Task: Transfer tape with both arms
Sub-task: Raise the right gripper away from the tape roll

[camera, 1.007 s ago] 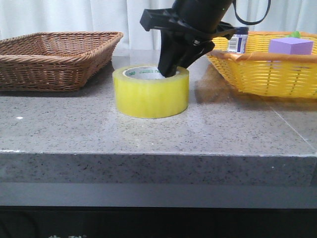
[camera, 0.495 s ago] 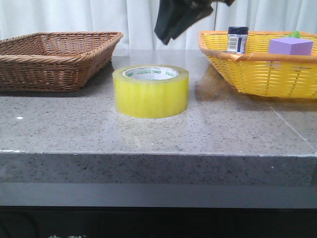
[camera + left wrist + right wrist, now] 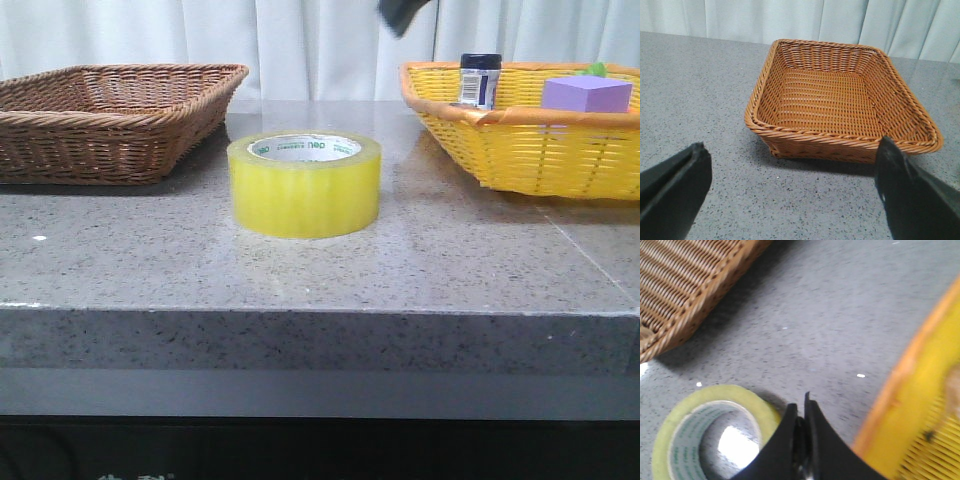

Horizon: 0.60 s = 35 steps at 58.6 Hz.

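while the tape sits flat on the grey worktop between the brown basket and the yellow basket, it shows translucent yellow sides and a white core with green lettering. my right end effector hangs above it, fingers pressed together, holding nothing. only my left wrist view shows my left end effector spread wide and empty before the brown basket. only the front view shows the dark-capped jar and purple block.
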Available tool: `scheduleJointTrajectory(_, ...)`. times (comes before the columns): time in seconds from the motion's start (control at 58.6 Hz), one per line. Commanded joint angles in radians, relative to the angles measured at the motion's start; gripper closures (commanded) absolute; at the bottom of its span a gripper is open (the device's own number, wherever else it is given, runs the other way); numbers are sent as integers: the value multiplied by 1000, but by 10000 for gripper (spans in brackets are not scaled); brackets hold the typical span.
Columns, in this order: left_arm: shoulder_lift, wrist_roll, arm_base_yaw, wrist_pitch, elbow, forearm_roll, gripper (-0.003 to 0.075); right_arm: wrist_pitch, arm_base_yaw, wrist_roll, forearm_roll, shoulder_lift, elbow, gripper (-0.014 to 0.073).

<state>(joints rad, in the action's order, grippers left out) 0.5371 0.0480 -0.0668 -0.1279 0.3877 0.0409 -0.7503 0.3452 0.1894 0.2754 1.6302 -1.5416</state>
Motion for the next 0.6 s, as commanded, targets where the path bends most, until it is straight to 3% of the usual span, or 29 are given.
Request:
scheduleJointTrajectory(0.0, 7, 4, 1, 88, 41, 9, 68, 77, -63, 6, 13, -124, 39, 663)
scheduleJointTrajectory(0.239, 7, 4, 1, 88, 41, 9, 68, 198, -214, 6, 14, -333, 317, 663)
scheduleJointTrajectory(0.58, 7, 4, 1, 88, 41, 9, 68, 398, -232, 6, 14, -710, 749, 663)
